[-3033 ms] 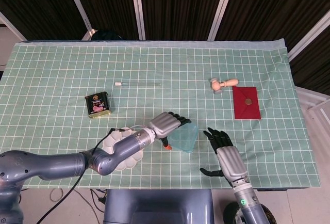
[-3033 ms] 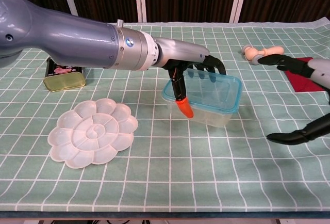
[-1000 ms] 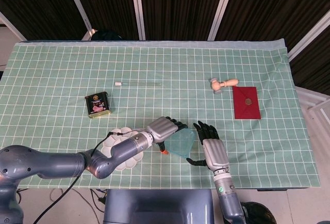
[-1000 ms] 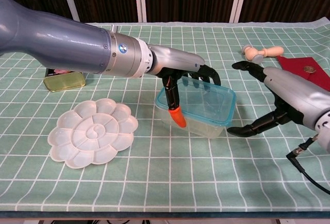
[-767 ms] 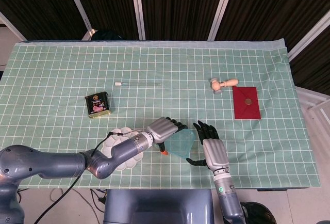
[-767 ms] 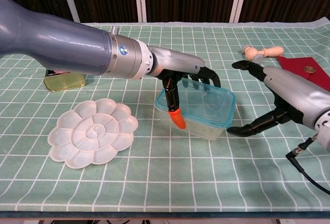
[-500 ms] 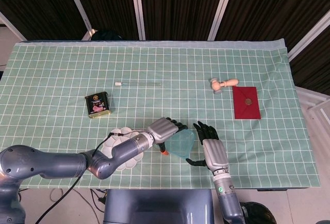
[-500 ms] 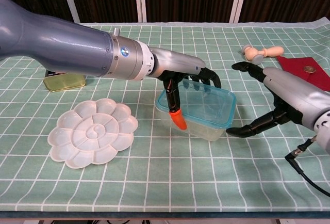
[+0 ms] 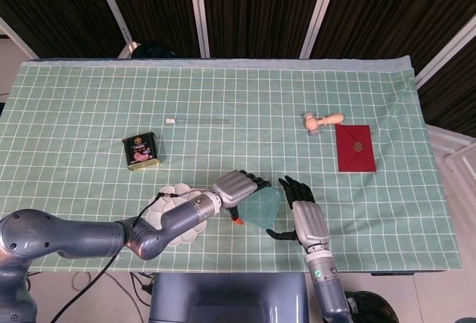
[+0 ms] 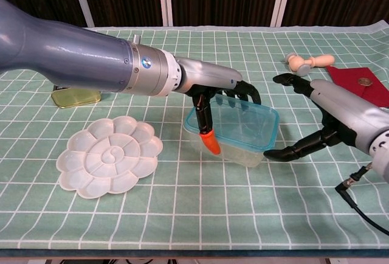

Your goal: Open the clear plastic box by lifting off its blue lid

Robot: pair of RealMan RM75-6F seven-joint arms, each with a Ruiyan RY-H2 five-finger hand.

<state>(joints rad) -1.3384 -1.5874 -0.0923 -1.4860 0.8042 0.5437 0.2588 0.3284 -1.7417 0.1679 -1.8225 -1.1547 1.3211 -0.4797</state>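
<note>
The clear plastic box (image 10: 238,148) with its blue lid (image 10: 246,123) sits near the table's front edge, seen also in the head view as the box (image 9: 263,208). My left hand (image 10: 214,83) (image 9: 236,186) grips the box at its left end: the fingers curl over the far rim and the orange-tipped thumb (image 10: 210,142) presses the near side. My right hand (image 10: 337,111) (image 9: 305,216) is spread beside the box's right end and holds nothing. Its thumb tip lies next to the right wall; whether it touches I cannot tell. The lid sits on the box.
A white flower-shaped palette (image 10: 109,157) lies left of the box, with a small tin (image 10: 76,97) behind it. A thin glass tube (image 9: 199,120) lies mid-table. A wooden mallet (image 10: 310,62) and a red envelope (image 10: 364,84) are at the far right. A cable (image 10: 363,206) trails under my right wrist.
Over three seconds my left hand drew the box nearer and leftward, and my right hand came in from the right to the box's right end. Over the last half second hardly anything moved.
</note>
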